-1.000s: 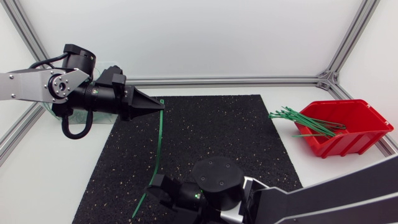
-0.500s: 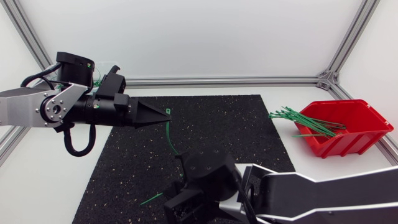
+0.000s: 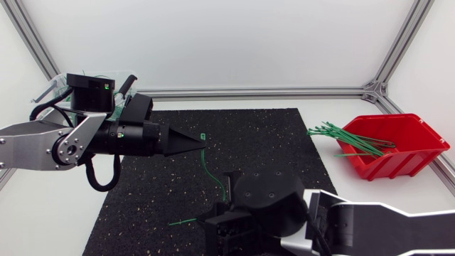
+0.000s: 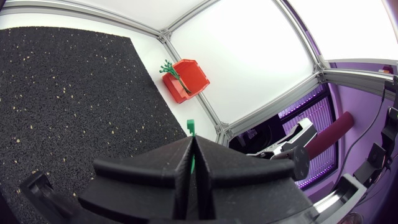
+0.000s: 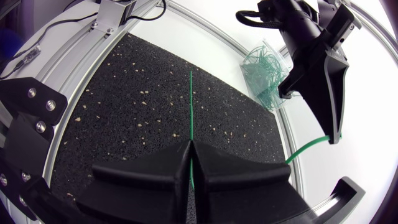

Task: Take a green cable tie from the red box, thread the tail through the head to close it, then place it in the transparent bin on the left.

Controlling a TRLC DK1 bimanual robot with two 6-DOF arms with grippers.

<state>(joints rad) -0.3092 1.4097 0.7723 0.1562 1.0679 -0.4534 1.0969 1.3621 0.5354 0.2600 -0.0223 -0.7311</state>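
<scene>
Right now we hold one green cable tie [image 3: 208,169] between both arms, above the black mat [image 3: 270,142]. Our left gripper [image 3: 193,144] is clamped on the tie near its head, which pokes out just past the fingertips. From there the strap curves toward the table's near side and into our right gripper [image 5: 191,146], whose fingers are pressed together on it. Beyond those fingers the tail runs straight on, pointing toward our left, low over the mat. So the long axis is bent rather than straight. More green ties [image 3: 348,139] hang over the rim of the red box [image 3: 405,153], well apart on our right. The transparent bin [image 3: 51,85] sits behind our left arm.
</scene>
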